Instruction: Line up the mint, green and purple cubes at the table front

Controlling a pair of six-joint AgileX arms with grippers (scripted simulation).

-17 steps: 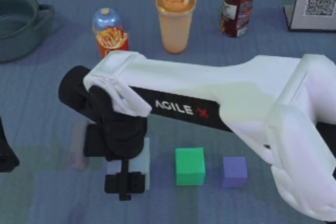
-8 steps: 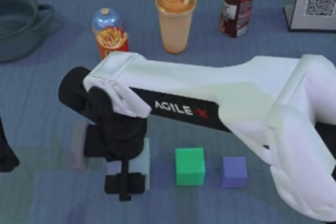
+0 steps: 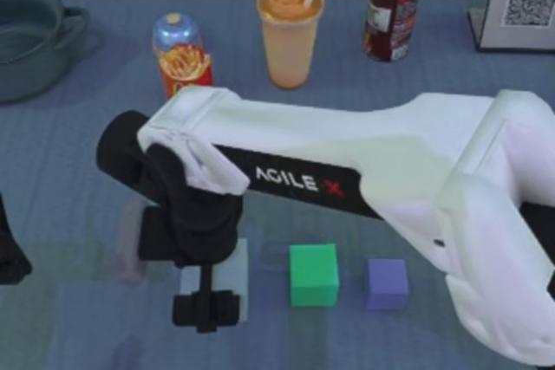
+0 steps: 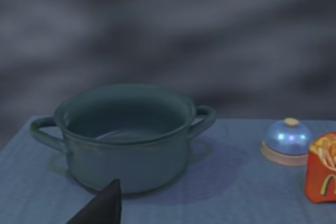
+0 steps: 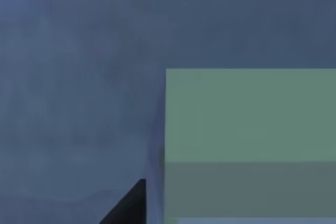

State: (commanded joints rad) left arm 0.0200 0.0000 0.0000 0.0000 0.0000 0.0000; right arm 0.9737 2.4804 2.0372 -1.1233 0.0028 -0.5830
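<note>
The pale mint cube [image 3: 237, 282] sits near the table's [image 3: 78, 153] front, left of centre, mostly hidden under my right gripper [image 3: 205, 309]. That gripper is open around it from above. In the right wrist view the mint cube [image 5: 247, 114] fills the lower right of the frame beside one dark fingertip [image 5: 134, 205]. To its right, in a row, stand the vivid green cube [image 3: 313, 274] and then the small purple cube [image 3: 387, 283], both free. My left gripper [image 3: 9, 257] is parked at the table's left edge, open and empty.
Along the back stand a dark teal pot [image 3: 26, 36], a blue bell [image 3: 173, 30] with a red fries box [image 3: 184, 67] in front of it, an orange drink cup with a straw [image 3: 290, 32], a red can [image 3: 392, 11] and a QR sign [image 3: 525, 2].
My right gripper and the mint cube have shifted slightly toward the table front. The green and purple cubes and the left arm have not moved.
</note>
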